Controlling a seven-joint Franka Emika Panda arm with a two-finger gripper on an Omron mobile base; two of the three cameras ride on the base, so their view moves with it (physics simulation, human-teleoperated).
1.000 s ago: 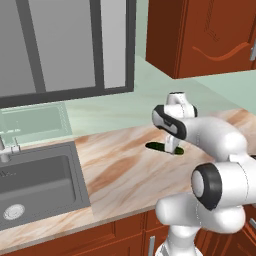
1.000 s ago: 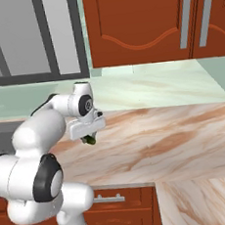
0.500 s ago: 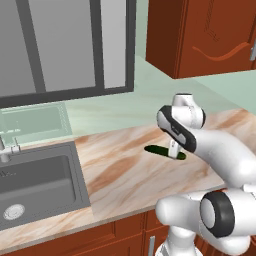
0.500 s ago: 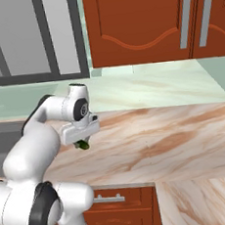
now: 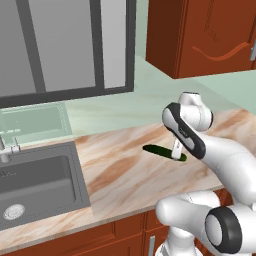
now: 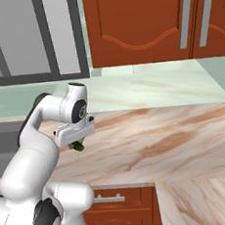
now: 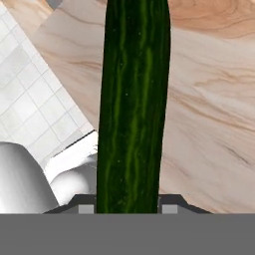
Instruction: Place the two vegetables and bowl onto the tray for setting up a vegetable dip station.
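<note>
The gripper (image 5: pixel 176 151) is closed on the cucumber (image 5: pixel 156 149), which is held lifted above the worktop (image 5: pixel 125 175). In the hand view the cucumber (image 7: pixel 133 104) is seen clamped between the two finger tips, running straight away from the hand over the marbled surface. In the left base view its dark green length sticks out to the left of the gripper, with a short end showing on the other side of the fingers. In the right base view just a small green end (image 6: pixel 78 146) is seen under the hand.

Compared with the picture of a second ago, the arm is seen drawn back toward its own base and the wrist is turned, while the cucumber is carried along in the same grip; the jaws are kept at the same width.

The worktop is a pinkish marble slab with brown veins, continuing round a corner on the right. A grey sink (image 5: pixel 35 182) is set into it well to the left of the gripper, with a tap (image 5: pixel 7 148) at its back edge. A window (image 5: pixel 60 47) is seen above the sink, a pale green wall behind the worktop, and red-brown wall cabinets (image 6: pixel 154 21) above. Matching base cabinets (image 6: pixel 122 209) are fitted below the worktop.
</note>
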